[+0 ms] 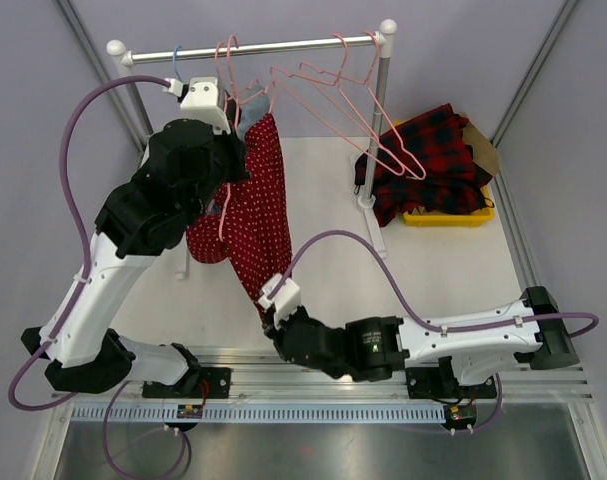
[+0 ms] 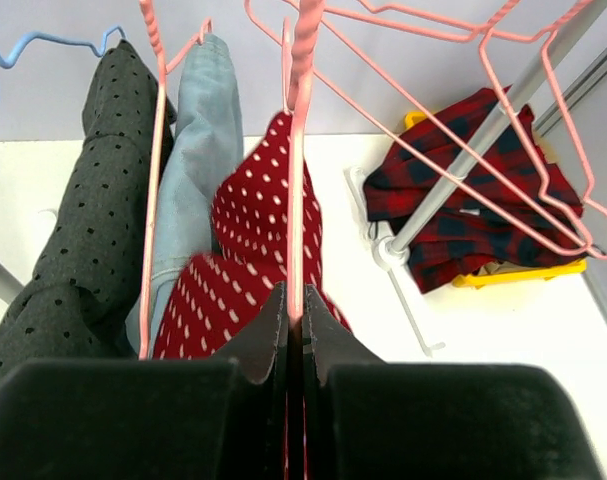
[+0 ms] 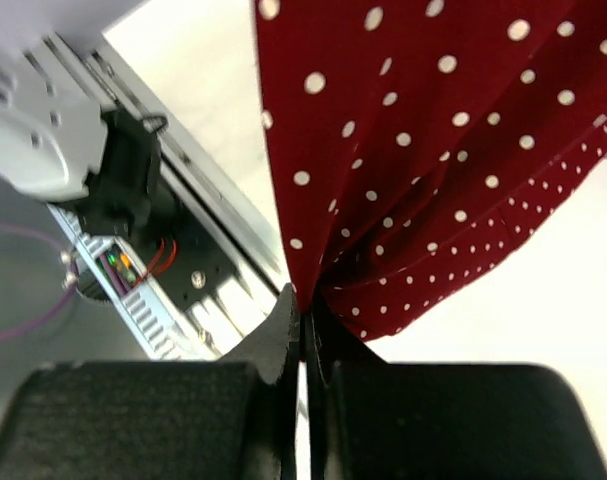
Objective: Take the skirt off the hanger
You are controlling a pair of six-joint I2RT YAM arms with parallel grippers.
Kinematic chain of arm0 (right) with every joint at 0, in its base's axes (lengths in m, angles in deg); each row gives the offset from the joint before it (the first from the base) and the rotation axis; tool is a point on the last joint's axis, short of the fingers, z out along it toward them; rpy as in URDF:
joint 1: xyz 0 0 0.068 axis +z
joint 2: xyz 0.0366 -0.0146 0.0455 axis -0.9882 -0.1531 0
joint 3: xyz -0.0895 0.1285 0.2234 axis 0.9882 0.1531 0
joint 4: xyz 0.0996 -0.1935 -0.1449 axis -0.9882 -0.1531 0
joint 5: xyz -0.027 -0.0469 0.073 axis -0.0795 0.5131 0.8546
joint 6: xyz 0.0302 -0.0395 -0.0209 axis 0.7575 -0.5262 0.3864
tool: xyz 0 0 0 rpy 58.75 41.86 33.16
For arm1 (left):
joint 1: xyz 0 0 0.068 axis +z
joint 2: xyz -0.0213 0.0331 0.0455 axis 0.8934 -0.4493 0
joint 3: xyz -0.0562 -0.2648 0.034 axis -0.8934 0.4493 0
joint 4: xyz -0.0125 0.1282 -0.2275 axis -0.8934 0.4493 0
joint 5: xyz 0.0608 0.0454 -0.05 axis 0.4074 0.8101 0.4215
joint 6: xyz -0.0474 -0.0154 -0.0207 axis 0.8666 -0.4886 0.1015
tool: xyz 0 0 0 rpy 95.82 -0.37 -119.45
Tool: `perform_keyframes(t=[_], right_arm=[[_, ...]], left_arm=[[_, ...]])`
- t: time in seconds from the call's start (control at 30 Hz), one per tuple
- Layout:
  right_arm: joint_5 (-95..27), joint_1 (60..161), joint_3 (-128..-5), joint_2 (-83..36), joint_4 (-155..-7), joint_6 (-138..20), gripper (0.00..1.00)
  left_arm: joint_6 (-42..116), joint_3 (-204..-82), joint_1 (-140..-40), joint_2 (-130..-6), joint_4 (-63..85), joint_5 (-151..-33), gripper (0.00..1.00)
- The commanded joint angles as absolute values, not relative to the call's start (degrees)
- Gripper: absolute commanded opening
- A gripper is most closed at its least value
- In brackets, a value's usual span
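A red skirt with white dots (image 1: 258, 215) hangs from a pink hanger (image 1: 226, 60) on the rail (image 1: 253, 47) and stretches down toward the near table edge. In the left wrist view my left gripper (image 2: 294, 312) is shut on the pink hanger's wire (image 2: 296, 180), with the skirt (image 2: 253, 250) draped below it. My right gripper (image 3: 305, 305) is shut on the skirt's lower hem (image 3: 423, 150), low by the front rail. In the top view the left gripper (image 1: 226, 125) is high near the rail and the right gripper (image 1: 268, 305) is at the skirt's bottom tip.
A grey dotted garment (image 2: 83, 220) and a light blue one (image 2: 198, 150) hang left of the skirt. Empty pink hangers (image 1: 353, 110) hang toward the right post (image 1: 380, 120). A yellow bin (image 1: 448, 212) with red plaid cloth (image 1: 433, 160) sits at the back right.
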State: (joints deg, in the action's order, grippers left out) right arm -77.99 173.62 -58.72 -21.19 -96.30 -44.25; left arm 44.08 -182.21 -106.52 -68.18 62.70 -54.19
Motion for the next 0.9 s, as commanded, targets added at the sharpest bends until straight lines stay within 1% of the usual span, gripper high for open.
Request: perform_keyframes(t=[0.0, 0.3, 0.43, 0.53, 0.7, 0.87], right_arm=[[-87.2, 179.3, -56.9, -20.3, -104.8, -33.8, 0.0], [-92.5, 187.0, -50.7, -18.8, -114.2, -18.7, 0.0], [-94.5, 190.7, -51.3, -21.8, -122.4, -8.4, 0.0], [-95.9, 192.5, -53.1, -25.3, -127.4, -4.1, 0.0], [-99.9, 193.3, -57.0, -27.1, -135.0, -1.5, 0.0], [-103.8, 193.3, -58.7, -22.6, -140.7, -0.4, 0.0]], left_arm=[[41.7, -187.2, -106.4, -69.4, 52.2, -50.0, 0.0], [39.9, -193.0, -106.3, -75.1, 54.3, -50.2, 0.0], [39.2, -196.4, -106.3, -78.2, 54.4, -50.5, 0.0], [39.1, -198.8, -106.2, -81.2, 54.3, -51.0, 0.0], [41.0, -199.5, -104.4, -84.5, 54.0, -53.6, 0.0], [44.5, -197.6, -101.4, -86.7, 54.0, -56.9, 0.0]])
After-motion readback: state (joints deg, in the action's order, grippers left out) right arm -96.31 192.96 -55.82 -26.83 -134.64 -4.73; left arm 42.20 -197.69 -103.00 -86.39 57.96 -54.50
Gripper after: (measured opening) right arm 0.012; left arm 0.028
